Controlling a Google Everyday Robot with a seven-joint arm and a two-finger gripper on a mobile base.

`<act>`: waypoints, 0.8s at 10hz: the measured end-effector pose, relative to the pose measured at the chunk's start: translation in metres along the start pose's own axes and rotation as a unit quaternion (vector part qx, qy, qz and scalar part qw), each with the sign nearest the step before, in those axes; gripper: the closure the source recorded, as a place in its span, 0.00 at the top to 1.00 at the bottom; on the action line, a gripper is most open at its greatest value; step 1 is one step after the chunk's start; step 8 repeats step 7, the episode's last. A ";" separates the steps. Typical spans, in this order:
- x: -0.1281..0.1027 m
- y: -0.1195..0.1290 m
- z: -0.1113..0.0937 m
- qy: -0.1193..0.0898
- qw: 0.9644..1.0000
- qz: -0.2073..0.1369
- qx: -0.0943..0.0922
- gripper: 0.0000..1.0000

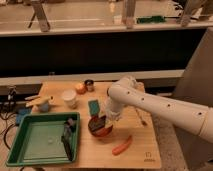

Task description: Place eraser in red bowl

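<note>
A red bowl (102, 131) sits on the wooden table (140, 145), just right of the green tray. My gripper (101, 121) hangs directly over the bowl, at the end of the white arm (150, 102) that reaches in from the right. A dark block, apparently the eraser (97, 123), shows at the gripper, inside or just above the bowl. I cannot tell whether it is held or resting in the bowl.
A green tray (35, 142) with dark items at its right side lies front left. A teal sponge (93, 106), white cup (69, 97), orange fruit (80, 88), small can (89, 85), carrot (122, 146), and a utensil (140, 118) lie on the table.
</note>
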 end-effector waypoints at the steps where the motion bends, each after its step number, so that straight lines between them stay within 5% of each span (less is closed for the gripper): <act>1: 0.001 0.000 0.000 0.000 1.000 0.001 0.000 0.73; 3: 0.002 -0.001 0.001 0.000 1.000 0.002 -0.001 0.80; 8: 0.002 -0.003 0.004 -0.011 1.000 -0.005 -0.006 0.80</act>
